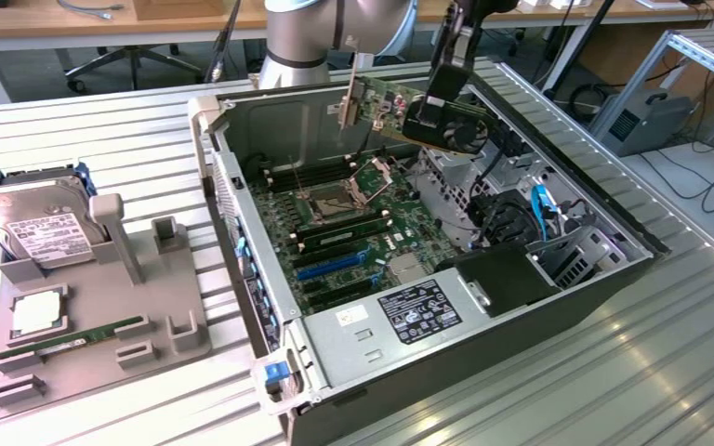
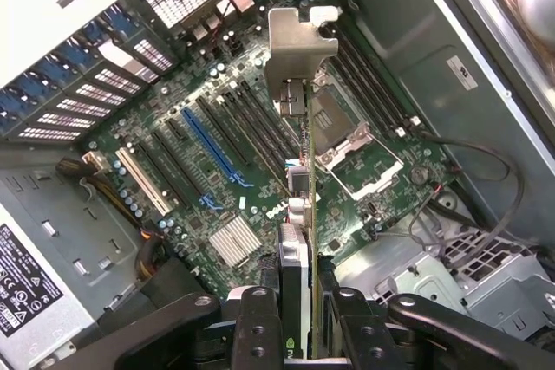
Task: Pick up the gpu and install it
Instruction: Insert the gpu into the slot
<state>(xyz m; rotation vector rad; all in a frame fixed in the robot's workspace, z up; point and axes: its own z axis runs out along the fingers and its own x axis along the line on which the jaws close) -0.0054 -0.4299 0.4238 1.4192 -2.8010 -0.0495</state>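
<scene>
The gpu point(image 1: 389, 107) hangs tilted in the air above the back of the open computer case point(image 1: 239, 279). It is a green card with a black fan cooler point(image 1: 460, 133) and a silver end bracket point(image 1: 349, 93). My gripper point(image 1: 438, 110) is shut on the card from above. In the wrist view the gpu point(image 2: 297, 257) runs edge-on between my two black fingers point(image 2: 258, 327), its bracket point(image 2: 295, 49) at the far end. Below it lies the motherboard point(image 2: 260, 153) with a blue slot point(image 2: 211, 146) and several black slots. The card is clear of the board.
A grey parts tray point(image 1: 97, 353) at the exterior view's left holds a hard drive point(image 1: 41, 232), a RAM stick point(image 1: 72, 336) and a chip point(image 1: 37, 311). Inside the case are the CPU socket point(image 1: 332, 195), a labelled power supply point(image 1: 419, 311), cables and a drive cage point(image 1: 561, 255).
</scene>
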